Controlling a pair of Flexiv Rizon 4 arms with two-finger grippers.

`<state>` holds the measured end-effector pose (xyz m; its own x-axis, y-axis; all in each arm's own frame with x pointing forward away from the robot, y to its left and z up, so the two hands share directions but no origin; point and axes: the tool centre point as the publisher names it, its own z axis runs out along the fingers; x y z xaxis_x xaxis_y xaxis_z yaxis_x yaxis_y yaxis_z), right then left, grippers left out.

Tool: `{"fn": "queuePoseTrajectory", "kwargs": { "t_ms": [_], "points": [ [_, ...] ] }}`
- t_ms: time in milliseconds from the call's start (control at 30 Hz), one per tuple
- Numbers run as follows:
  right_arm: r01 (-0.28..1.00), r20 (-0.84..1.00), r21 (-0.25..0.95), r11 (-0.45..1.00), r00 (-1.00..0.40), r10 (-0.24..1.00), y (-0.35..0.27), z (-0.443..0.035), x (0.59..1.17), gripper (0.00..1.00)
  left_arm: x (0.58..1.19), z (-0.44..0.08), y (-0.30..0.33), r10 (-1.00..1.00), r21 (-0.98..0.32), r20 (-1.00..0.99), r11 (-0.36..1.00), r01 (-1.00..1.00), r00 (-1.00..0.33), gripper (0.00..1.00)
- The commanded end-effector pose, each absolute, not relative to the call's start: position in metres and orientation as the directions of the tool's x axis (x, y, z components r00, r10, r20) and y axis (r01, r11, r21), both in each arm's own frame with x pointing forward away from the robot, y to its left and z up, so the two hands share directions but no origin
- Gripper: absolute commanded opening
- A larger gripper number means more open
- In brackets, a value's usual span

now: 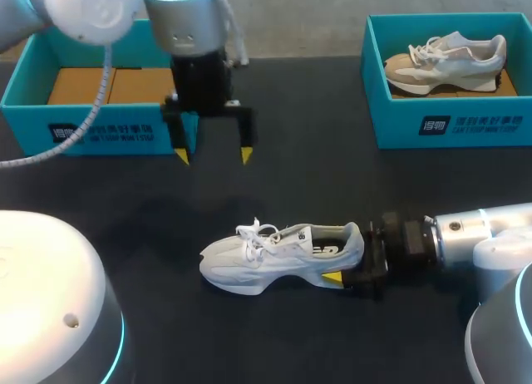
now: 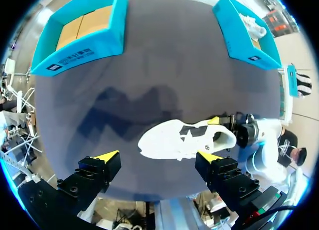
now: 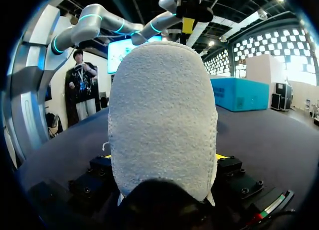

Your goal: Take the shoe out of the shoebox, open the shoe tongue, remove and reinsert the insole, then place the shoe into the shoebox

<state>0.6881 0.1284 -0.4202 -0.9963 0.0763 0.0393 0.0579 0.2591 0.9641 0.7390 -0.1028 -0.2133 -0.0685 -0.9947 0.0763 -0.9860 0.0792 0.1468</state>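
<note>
1. The white shoe [image 1: 283, 255] stands on its sole on the dark worktop [image 1: 332, 176], outside both boxes, toe toward the left arm's side.
2. The right gripper [image 1: 342, 259] clamps its heel, one of its fingers on each side.
3. The left gripper [image 1: 212, 155] hangs above the worktop beyond the shoe, fingers spread wide.
4. The left box [image 1: 25, 93], blue, shows its brown cardboard floor; the right box [image 1: 378, 85] holds another shoe [image 1: 445, 60].
5. Both boxes carry black print on their fronts.

I saw a dark surface [image 1: 316, 176]. At its far right corner stood a teal box [image 1: 465, 122], and a beige-and-white spare sneaker [image 1: 449, 60] lay inside it.
</note>
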Motion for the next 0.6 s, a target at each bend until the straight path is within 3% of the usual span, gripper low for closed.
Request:
{"fn": "queuePoseTrajectory", "kwargs": {
  "t_ms": [33,600],
  "points": [
    [0.059,0.04,0.963,0.264,-0.996,0.077,0.129,-0.42,0.688,0.0,0.741,-0.223,-0.124,-0.995,0.157,0.051,0.09,-0.983,-0.082,1.0],
    [0.059,0.04,0.963,0.264,-0.996,0.077,0.129,-0.42,0.688,0.0,0.72,-0.251,-0.169,-0.986,0.162,0.011,0.165,-0.973,-0.166,1.0]
  ]
}}
